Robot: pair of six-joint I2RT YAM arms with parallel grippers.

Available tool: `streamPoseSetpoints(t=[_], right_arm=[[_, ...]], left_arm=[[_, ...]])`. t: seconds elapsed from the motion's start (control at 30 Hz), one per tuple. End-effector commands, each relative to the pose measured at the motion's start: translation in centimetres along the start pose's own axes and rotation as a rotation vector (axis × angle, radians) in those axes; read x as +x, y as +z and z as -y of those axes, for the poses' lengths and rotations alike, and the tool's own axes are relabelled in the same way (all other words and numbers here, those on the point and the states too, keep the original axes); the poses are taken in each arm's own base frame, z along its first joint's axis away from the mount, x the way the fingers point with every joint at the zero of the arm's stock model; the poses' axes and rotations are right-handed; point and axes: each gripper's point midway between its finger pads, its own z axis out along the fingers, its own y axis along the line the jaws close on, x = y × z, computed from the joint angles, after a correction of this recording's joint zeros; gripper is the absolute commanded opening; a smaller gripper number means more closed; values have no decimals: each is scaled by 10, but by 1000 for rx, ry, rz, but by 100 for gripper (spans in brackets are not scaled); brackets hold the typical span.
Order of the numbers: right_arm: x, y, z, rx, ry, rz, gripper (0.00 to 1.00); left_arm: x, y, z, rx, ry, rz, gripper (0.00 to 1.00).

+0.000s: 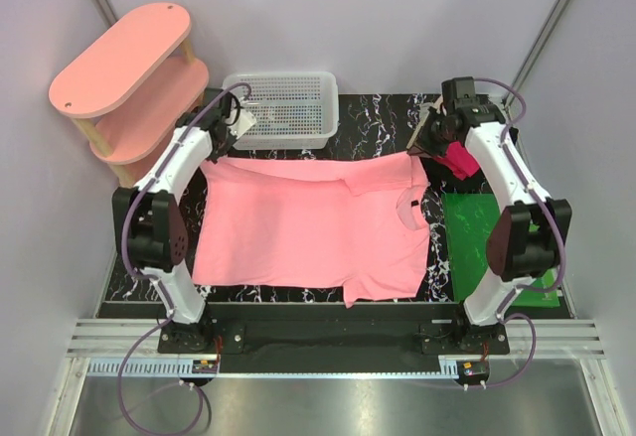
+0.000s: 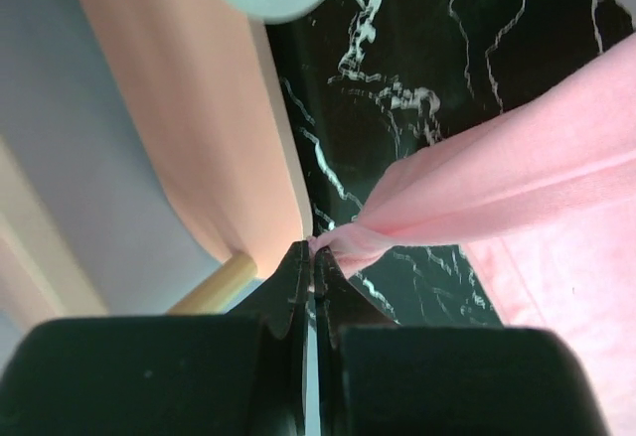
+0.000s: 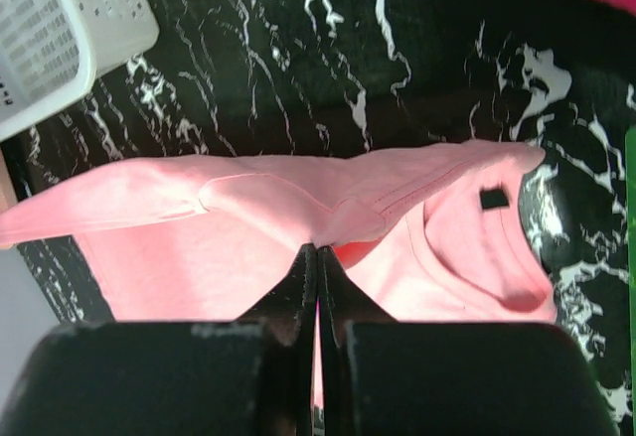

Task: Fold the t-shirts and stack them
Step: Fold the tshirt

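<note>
Both arms pinching: left gripper [image 2: 316, 255] and right gripper [image 3: 318, 250] clamped on the salmon-pink t-shirt [image 1: 308, 227] (far edge) — cloth taut between them.

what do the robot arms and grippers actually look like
The left arm and right arm both have curved white shells between chunky round black joint housings, and they stand on black bases. A lilac cable runs along each arm. The left gripper and right gripper are matte black, each with two flat fingers tapering to thin tips.
</note>
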Motion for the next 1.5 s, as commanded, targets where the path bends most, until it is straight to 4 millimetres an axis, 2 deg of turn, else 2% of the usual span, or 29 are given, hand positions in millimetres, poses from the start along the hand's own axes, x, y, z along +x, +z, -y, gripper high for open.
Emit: streamPoseSetpoints(t=[0.0, 0.23, 0.3, 0.33, 0.37, 0.4, 0.47, 0.5, 0.53, 0.57, 0.7, 0.9, 1.0, 1.07, 1.13, 1.2, 1.23, 1.3, 1.33, 1.37, 1.4, 1.43, 1.47], right_arm=[[11, -55, -12, -75, -7, 50, 0], [43, -91, -8, -122, -3, 45, 0], [57, -102, -4, -134, -3, 37, 0], [61, -105, -2, -137, -3, 36, 0], [72, -110, 4, -132, 1, 31, 0], [78, -112, 8, -130, 3, 26, 0], [97, -109, 21, -105, 11, -9, 0], [103, -114, 24, -112, 9, -1, 0], [114, -109, 33, -94, 20, -27, 0], [119, -114, 33, -105, 19, -21, 0], [137, -122, 39, -117, 31, -46, 0], [153, -142, 42, -131, 28, -57, 0], [156, -131, 51, -103, 27, -59, 0], [160, -106, 62, -65, 35, -92, 0], [164, -79, 74, -38, 40, -110, 0], [167, -54, 83, 1, 52, -146, 0], [164, -44, 86, 14, 51, -140, 0], [162, -25, 91, 50, 59, -177, 0], [151, -21, 84, 38, 50, -156, 0], [146, -16, 83, 46, 51, -165, 0], [137, -15, 78, 42, 45, -152, 0], [113, -22, 60, 7, 35, -99, 0], [101, -23, 51, -6, 32, -80, 0]], left_arm=[[-6, -48, -29, -110, -30, 121, 0], [10, -80, -26, -128, -34, 172, 0], [20, -81, -17, -115, -33, 167, 0], [23, -91, -17, -124, -43, 190, 0], [27, -93, -13, -119, -43, 192, 0], [36, -89, -1, -90, -44, 183, 0], [47, -97, 9, -84, -55, 202, 0], [60, -90, 25, -53, -48, 176, 0], [65, -95, 31, -50, -55, 192, 0], [77, -88, 45, -26, -46, 165, 0], [102, -90, 62, -25, -58, 150, 0], [119, -112, 74, -17, -79, 182, 0], [119, -105, 85, 34, -81, 177, 0], [119, -95, 93, 68, -81, 152, 0], [117, -76, 102, 118, -81, 106, 0], [109, -65, 102, 129, -78, 100, 0], [107, -53, 105, 146, -66, 69, 0], [94, -45, 90, 107, -62, 72, 0], [92, -33, 90, 116, -51, 35, 0], [77, -35, 73, 82, -57, 54, 0], [72, -33, 63, 57, -50, 40, 0], [66, -32, 54, 38, -49, 42, 0], [49, -32, 37, 8, -51, 56, 0]])
